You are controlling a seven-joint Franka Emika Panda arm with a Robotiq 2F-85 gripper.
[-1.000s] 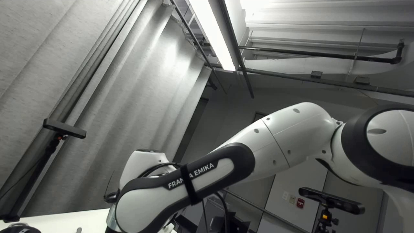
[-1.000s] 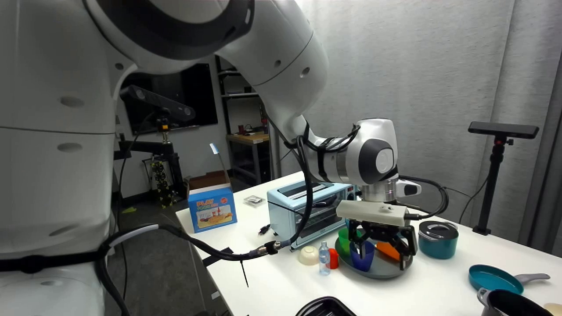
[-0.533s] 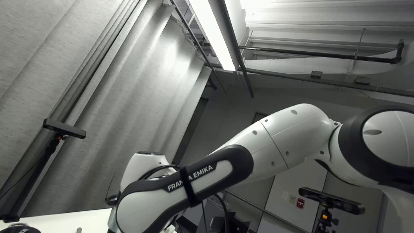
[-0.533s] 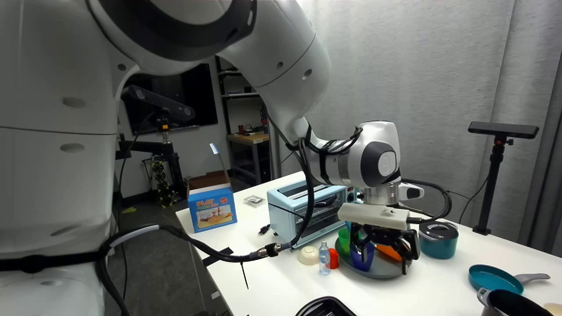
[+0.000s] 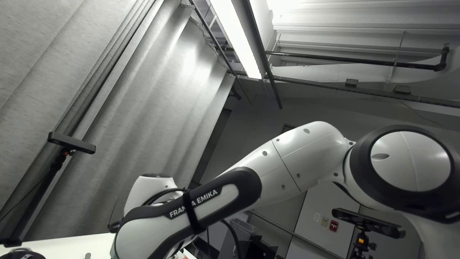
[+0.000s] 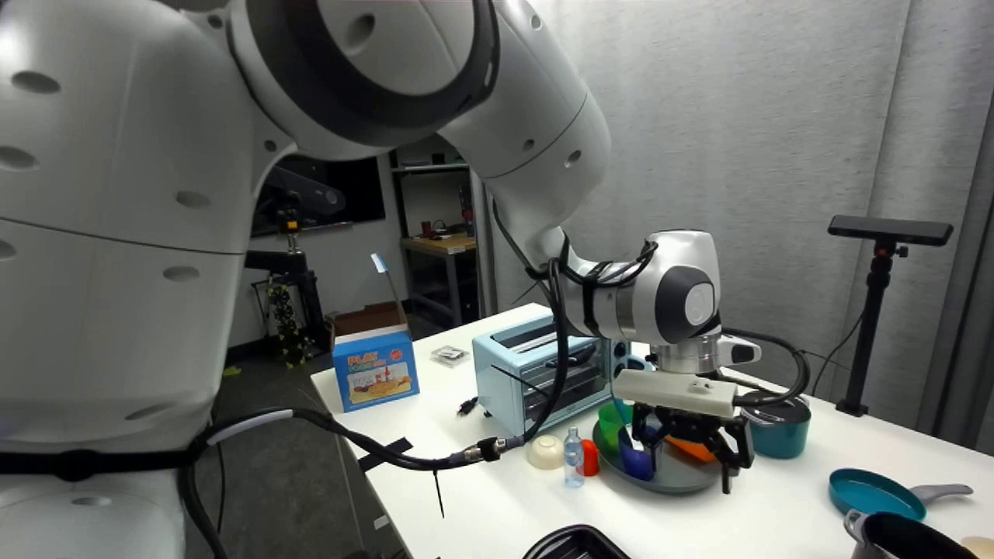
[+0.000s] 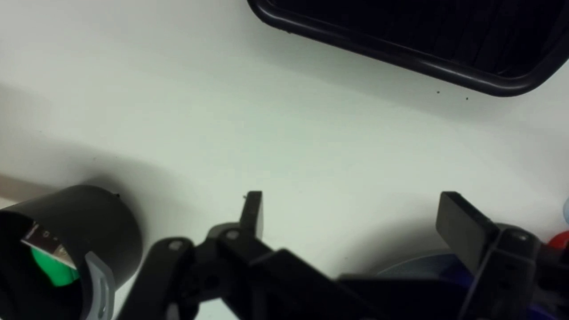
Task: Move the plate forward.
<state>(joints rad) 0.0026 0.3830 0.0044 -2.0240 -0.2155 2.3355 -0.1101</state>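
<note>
The dark grey plate lies on the white table in an exterior view. It holds a blue cup, a green cup and an orange item. My gripper is open and empty, pointing down above the plate's near right side. Whether a fingertip touches the plate or cup I cannot tell. In the wrist view my gripper has its fingers wide apart over bare table. There the plate's rim shows at the bottom, mostly hidden by the gripper. Another exterior view shows the arm, not the plate.
A black tray lies at the front; it also shows in the wrist view. A clear bottle, red cup and cream bowl stand beside the plate. A toaster oven, teal pot and pan stand around.
The arm has swung, and my open gripper has moved right and slightly lower in the exterior view of the table. The plate and its contents have not visibly moved.
</note>
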